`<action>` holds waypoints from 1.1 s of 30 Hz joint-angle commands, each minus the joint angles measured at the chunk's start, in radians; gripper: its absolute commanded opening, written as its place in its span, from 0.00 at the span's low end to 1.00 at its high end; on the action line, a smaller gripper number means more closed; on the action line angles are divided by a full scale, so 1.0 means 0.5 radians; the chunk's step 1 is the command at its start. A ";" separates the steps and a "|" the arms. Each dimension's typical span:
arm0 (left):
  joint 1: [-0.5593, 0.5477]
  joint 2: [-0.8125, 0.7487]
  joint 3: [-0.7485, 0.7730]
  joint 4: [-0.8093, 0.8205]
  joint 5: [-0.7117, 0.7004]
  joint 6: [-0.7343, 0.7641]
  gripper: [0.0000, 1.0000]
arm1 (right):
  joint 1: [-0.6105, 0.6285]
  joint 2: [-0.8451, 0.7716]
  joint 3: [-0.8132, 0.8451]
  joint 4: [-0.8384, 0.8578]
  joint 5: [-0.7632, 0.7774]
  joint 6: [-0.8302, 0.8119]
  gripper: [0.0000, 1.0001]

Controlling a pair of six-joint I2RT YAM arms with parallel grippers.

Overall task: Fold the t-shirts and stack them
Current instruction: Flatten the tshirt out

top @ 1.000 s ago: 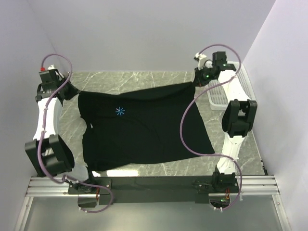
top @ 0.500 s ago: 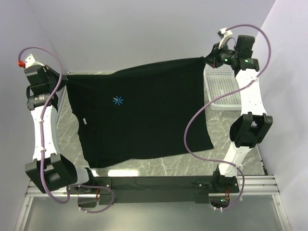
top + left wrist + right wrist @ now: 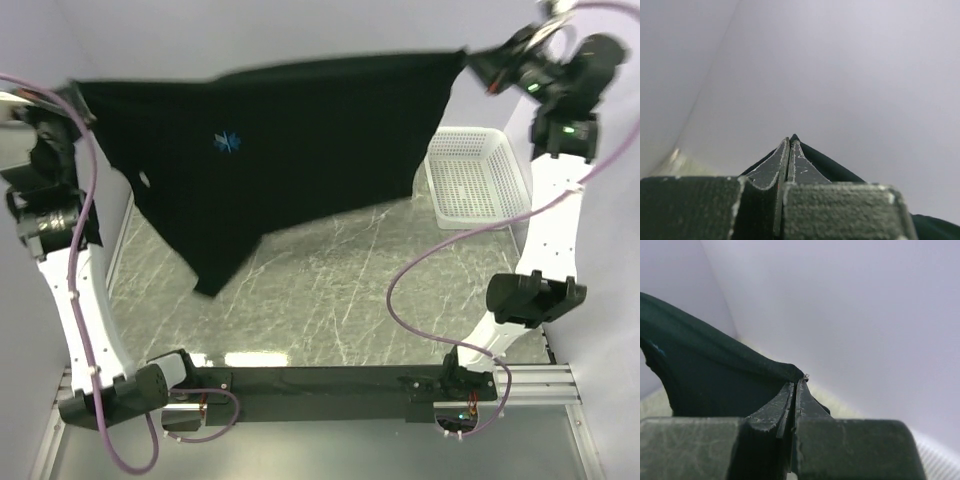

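A black t-shirt (image 3: pixel 300 130) hangs in the air above the table (image 3: pixel 340 300), stretched wide between the two arms. The left claw (image 3: pixel 68 98) pinches one top corner high over the table's left edge. In its wrist view the fingers are pressed flat together with a sliver of dark cloth showing at their tips. The right claw (image 3: pixel 478 62) pinches the opposite top corner high over the table's far right corner. Its fingers are also closed narrow, and the shirt's edge runs out of them in a taut fold.

The top edge of the shirt is pulled nearly straight between the two grips. Below it the cloth drapes down towards the table, and the lowest point hangs on the left side over the table's left half. From the overhead view I cannot tell whether that tip touches the table. A small light-blue star print (image 3: pixel 228 142) faces the camera on the left part of the shirt.

A white mesh basket (image 3: pixel 466 133) sits on the table's far right corner, below the right claw and beside the hanging cloth.
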 commanded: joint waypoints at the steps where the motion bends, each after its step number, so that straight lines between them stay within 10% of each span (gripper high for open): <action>1: 0.039 -0.121 0.262 0.287 -0.213 -0.034 0.00 | -0.157 -0.165 0.345 0.635 -0.053 0.550 0.00; 10: 0.039 -0.151 0.836 0.348 -0.388 0.009 0.01 | -0.510 -0.057 0.993 1.487 0.058 1.511 0.00; 17: 0.039 -0.182 0.913 0.354 -0.505 0.016 0.01 | -0.661 -0.131 0.950 1.576 0.089 1.660 0.00; 23: 0.036 -0.228 0.647 0.247 -0.484 -0.055 0.01 | -0.621 -0.351 0.359 1.441 0.037 1.421 0.00; 29: 0.036 -0.302 0.077 0.229 -0.410 -0.129 0.01 | -0.195 -0.606 -0.445 0.705 0.128 0.339 0.00; 33: 0.036 -0.280 -0.329 0.287 -0.334 -0.190 0.01 | 0.066 -0.738 -1.178 0.842 0.309 -0.094 0.00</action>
